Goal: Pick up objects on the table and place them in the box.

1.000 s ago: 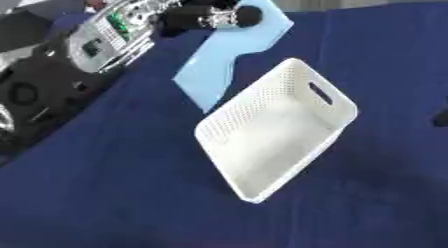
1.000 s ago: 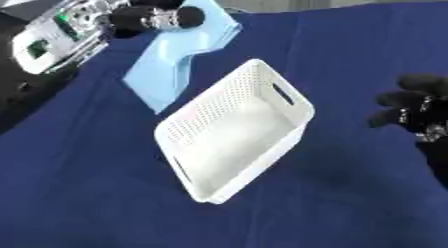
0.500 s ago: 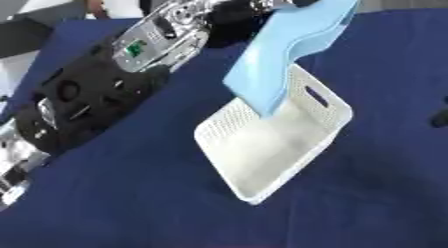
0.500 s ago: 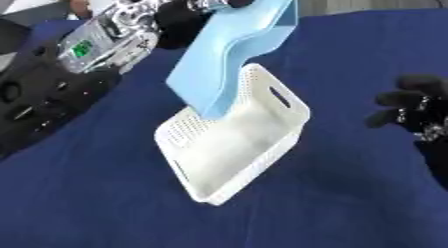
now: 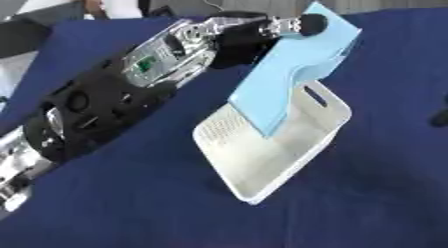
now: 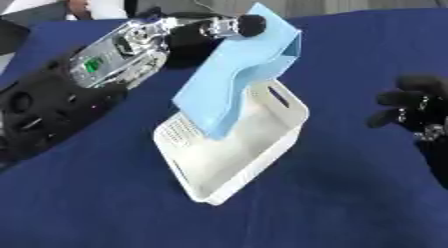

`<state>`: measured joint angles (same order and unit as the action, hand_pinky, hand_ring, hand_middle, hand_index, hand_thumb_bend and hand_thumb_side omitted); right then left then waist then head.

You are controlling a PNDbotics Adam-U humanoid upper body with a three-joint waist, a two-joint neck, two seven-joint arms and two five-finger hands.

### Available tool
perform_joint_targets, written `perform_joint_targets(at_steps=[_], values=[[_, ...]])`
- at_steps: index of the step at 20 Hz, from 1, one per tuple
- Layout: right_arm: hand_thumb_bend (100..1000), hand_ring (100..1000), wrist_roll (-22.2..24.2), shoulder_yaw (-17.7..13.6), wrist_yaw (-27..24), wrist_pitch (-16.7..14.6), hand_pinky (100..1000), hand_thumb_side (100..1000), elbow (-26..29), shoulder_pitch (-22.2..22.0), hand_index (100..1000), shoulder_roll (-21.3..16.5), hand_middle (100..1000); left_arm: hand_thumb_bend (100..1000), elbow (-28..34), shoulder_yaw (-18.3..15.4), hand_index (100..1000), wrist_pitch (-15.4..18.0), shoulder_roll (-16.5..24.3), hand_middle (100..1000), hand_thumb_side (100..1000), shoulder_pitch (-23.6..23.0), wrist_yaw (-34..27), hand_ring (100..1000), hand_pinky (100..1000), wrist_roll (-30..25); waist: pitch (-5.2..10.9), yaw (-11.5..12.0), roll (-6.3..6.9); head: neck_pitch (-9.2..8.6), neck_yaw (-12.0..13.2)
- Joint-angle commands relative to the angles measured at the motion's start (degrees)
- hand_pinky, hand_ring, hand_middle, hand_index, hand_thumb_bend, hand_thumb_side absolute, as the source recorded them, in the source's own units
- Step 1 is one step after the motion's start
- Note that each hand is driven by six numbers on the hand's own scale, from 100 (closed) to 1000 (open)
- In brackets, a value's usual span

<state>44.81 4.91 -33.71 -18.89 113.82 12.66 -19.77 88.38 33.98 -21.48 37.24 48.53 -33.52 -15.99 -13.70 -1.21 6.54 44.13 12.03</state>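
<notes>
On the left we see the left hand (image 6: 206, 32) reaching in from the upper left, its fingers curled round the top edge of a light blue hollow file holder. The object hangs tilted, its lower end dipping into the white perforated box (image 6: 232, 159) on the blue tabletop (image 6: 350, 202). At the right edge the right hand (image 6: 420, 114) hovers apart from the box, fingers relaxed, holding nothing.
</notes>
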Motion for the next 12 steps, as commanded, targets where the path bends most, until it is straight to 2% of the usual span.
perform_joint_targets(at_steps=[1, 8, 12], values=[[100, 871, 7.16, -0.25, 0.33, -7.73, 757, 869, 0.77, 0.76, 946, -0.74, 905, 517, 0.45, -0.3, 536, -0.1, 2.77, 386, 721, -0.05, 0.22, 322, 100, -0.28, 0.63, 0.14, -0.24, -0.01, -0.36], [100, 871, 7.16, -0.31, 0.45, -8.05, 757, 869, 0.77, 1.01, 947, -0.77, 905, 516, 2.08, -0.85, 534, 0.72, 5.54, 397, 714, -2.61, 0.66, 359, 100, 1.0, 0.27, -0.03, -0.28, -0.01, -0.55], [100, 872, 7.16, -0.24, 0.49, -8.19, 757, 869, 0.77, 1.04, 947, -0.82, 906, 530, 2.88, -1.14, 539, 1.03, 6.12, 440, 715, -3.13, 0.61, 432, 113, 1.32, 0.22, -0.01, -0.33, -0.01, -0.59]])
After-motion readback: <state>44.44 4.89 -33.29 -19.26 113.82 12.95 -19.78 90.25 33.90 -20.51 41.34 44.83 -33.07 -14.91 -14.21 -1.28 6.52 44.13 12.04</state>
